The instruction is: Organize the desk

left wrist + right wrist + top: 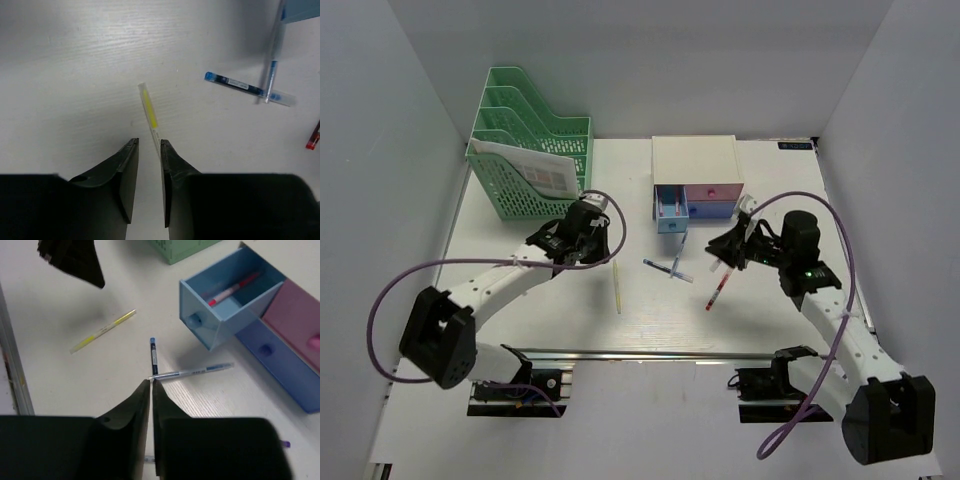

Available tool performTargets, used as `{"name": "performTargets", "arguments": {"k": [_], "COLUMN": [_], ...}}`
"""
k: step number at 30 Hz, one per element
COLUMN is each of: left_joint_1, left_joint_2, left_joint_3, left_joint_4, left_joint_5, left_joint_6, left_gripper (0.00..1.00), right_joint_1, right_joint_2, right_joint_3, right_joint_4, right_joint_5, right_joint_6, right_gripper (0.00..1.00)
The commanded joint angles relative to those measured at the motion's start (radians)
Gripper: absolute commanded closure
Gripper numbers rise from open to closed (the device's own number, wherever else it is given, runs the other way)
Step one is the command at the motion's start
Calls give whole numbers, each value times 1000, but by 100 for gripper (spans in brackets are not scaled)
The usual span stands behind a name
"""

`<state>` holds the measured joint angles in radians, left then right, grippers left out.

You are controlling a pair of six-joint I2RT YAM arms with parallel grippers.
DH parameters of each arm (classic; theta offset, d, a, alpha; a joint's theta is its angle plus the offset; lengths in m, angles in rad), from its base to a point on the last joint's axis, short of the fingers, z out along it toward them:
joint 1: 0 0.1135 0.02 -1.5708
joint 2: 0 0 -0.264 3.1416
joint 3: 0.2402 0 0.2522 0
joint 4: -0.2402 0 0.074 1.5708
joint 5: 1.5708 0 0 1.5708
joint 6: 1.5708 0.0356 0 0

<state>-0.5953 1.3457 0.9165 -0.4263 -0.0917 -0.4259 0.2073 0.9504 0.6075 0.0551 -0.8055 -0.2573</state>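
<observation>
Desk [650, 325]: rigid white top, fills the walled enclosure; nothing to grip but its litter. Yellow pen [149, 107] lies loose mid-desk; judged light, thin, slick, likely to roll, so pinch mid-barrel. My left gripper [149, 145] hovers near it, jaws slightly apart, empty. My right gripper [151, 385]: tips almost together, nothing seen between. Crossed blue pens [670, 268] and red pen [717, 290] lie nearby; open blue drawer [235, 295] beyond
</observation>
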Motion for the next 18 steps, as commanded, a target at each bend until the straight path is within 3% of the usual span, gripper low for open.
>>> {"name": "performTargets", "arguments": {"k": [1, 3, 4, 5, 11, 18], "left_joint_1": [-18, -28, -37, -49, -110, -202], "left_joint_2": [56, 78, 85, 93, 107, 115], "left_joint_3": [33, 24, 24, 25, -16, -106], "left_joint_4": [-88, -104, -109, -126, -147, -51], "left_joint_5": [-2, -12, -13, -16, 6, -108], "left_joint_6": [-92, -138, -151, -166, -243, -378], "left_gripper": [64, 53, 42, 38, 29, 31], "right_joint_1": [-29, -48, -58, -68, -106, -134], "right_joint_2": [-64, -74, -78, -81, -131, -147], "right_joint_3": [-5, -9, -11, -14, -35, -37], "right_joint_4": [68, 55, 57, 60, 77, 77], "right_joint_5": [77, 95, 100, 100, 132, 117], "right_joint_6": [135, 125, 131, 136, 125, 128], "right_gripper": [97, 100, 98, 94, 90, 89]}}
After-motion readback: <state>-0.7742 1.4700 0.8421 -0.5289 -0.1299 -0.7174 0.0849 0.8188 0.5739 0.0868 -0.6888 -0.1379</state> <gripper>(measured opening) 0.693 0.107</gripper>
